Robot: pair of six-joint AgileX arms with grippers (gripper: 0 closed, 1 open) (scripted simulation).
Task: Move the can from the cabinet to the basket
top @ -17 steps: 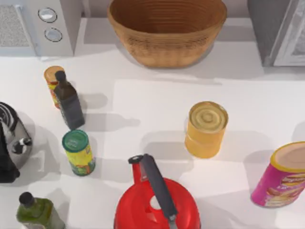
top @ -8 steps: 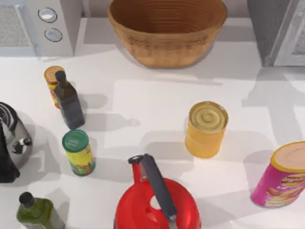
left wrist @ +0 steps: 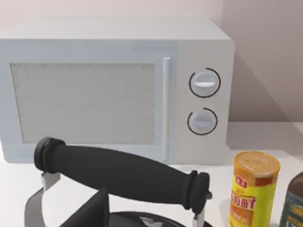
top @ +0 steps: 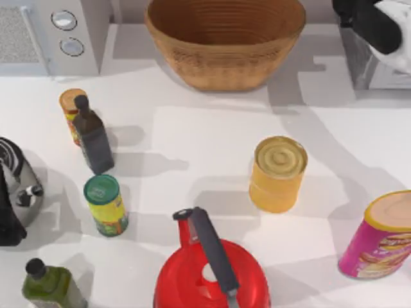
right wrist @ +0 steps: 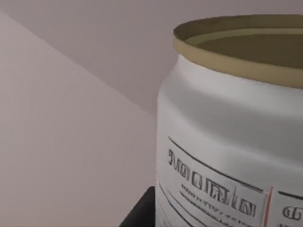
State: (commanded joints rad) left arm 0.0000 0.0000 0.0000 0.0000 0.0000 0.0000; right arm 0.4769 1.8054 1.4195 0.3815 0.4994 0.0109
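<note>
The can [right wrist: 222, 142], silvery-sided with printed marks and a pale yellow-green rim, sits very close in the right wrist view with a plain wall behind it. A dark finger [right wrist: 142, 213] shows beside its base, and my right gripper looks shut on it. My right arm [top: 379, 22] reaches in at the top view's back right corner, above the grey cabinet [top: 366, 70]. The brown wicker basket [top: 225, 64] stands at the back middle, left of that arm. My left arm [top: 8, 212] stays parked at the left edge.
A wide yellow can [top: 277, 173] stands mid-table, a red kettle [top: 212, 269] at the front, a pink tube [top: 379, 234] at front right. On the left are a green-lidded tube [top: 104, 205], dark bottle [top: 93, 138], green bottle [top: 48, 285], dark kettle [left wrist: 123, 172] and microwave [top: 83, 32].
My right arm has come into the top view at the back right, over the cabinet; before, only its shadow spread across the table there. Nothing on the table moved.
</note>
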